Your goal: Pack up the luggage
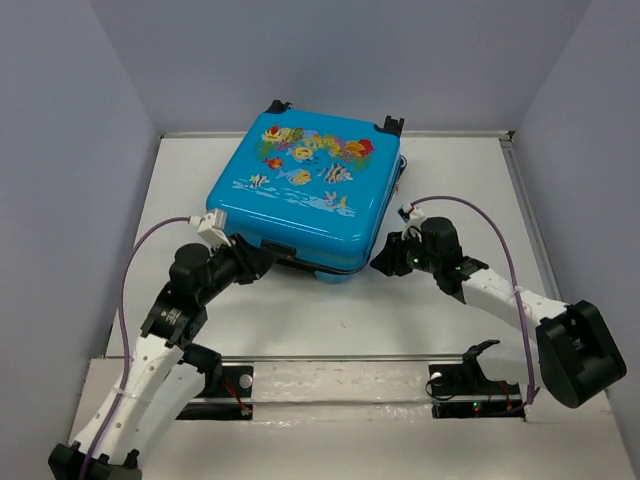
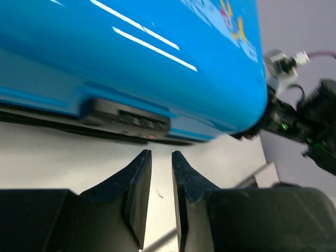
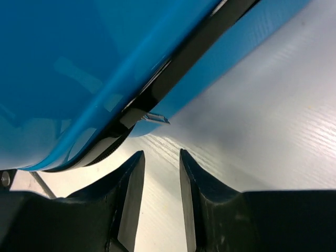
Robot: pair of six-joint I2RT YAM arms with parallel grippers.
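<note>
From above, we see the closed bright-blue hard-shell fish-print suitcase lying flat on the white desk, with the left end effector and right end effector at its near edge. In the left wrist view, narrow, empty jaws face the black zipper seam. The right wrist's are likewise narrow and empty, just short of the small metal zipper tab, probably to zip up.

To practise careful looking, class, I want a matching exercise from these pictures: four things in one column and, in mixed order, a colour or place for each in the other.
Things
1. suitcase
2. left gripper
3. right gripper
4. cable

Colour or place
A. purple
B. at the suitcase's near right corner
C. bright blue with fish pictures
D. at the suitcase's near edge, towards its left end

Pairs: 1-C, 2-D, 3-B, 4-A
</note>
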